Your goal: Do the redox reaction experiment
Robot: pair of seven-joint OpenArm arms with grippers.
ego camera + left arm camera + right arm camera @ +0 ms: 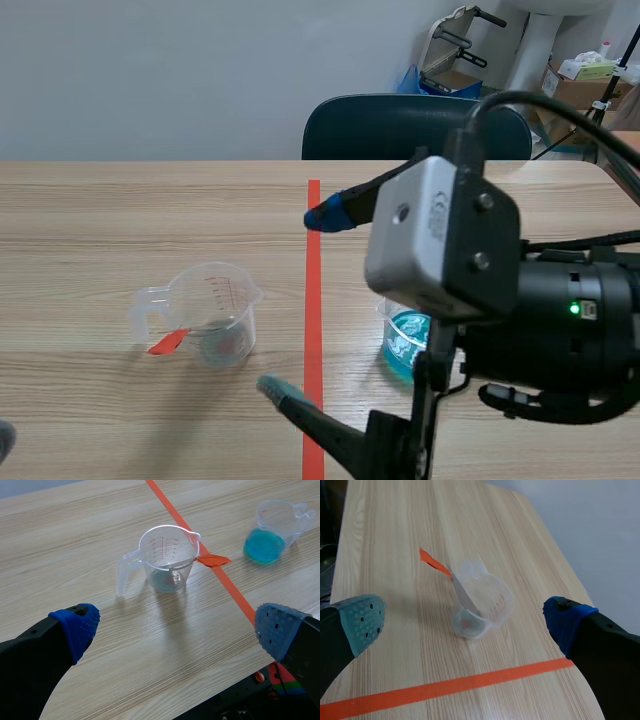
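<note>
While the left tool [177, 625] and right tool [464, 622] both gape wide, the clear cup [167, 560] looks light, slick plastic; its handle [125, 572] seems the safest hold.

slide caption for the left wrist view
Open left jaws facing a clear measuring cup holding an orange-handled spatula, a cup of blue liquid across the tape.

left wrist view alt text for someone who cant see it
A clear measuring cup stands on the wooden table ahead of the open left tool, an orange-handled utensil leaning in it. Past the orange tape line, a second cup holds blue liquid.
</note>
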